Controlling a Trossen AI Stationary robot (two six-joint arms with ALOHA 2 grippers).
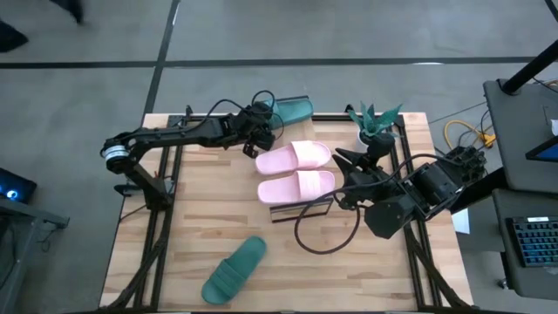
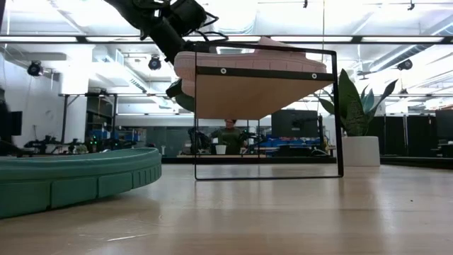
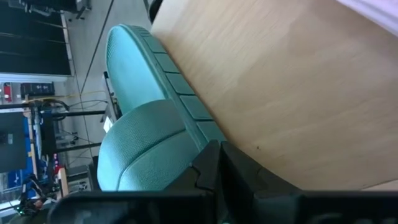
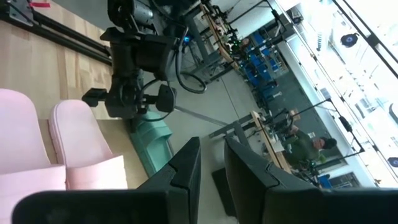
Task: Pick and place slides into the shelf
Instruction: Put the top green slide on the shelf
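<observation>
The left hand (image 1: 264, 128) reached across the far part of the worktop (image 1: 200, 227) and was empty beside a dark teal slide (image 1: 292, 110), its fingers (image 3: 211, 174) pressed together at the sandal's edge by the wide strap. That slide lay just past the hand, on the far end of the shelf (image 1: 288, 214), and in the low view it showed only as a dark curve behind the shelf's plank.

Two pale pink slides (image 1: 296, 171) lay side by side on the shelf's light-wood top, just beside the left hand and between the two hands. The nearer pink one sat close to the left hand's wrist.

The right hand (image 1: 342, 159) hovered near the toe ends of the pink pair, holding nothing. Its fingers (image 4: 186, 165) stood slightly apart, with a narrow gap between them.

The second teal slide (image 1: 234, 269) lay on the bare worktop, well apart from both hands, on the near side. A potted plant (image 1: 377, 122) stood just beyond the right hand.
</observation>
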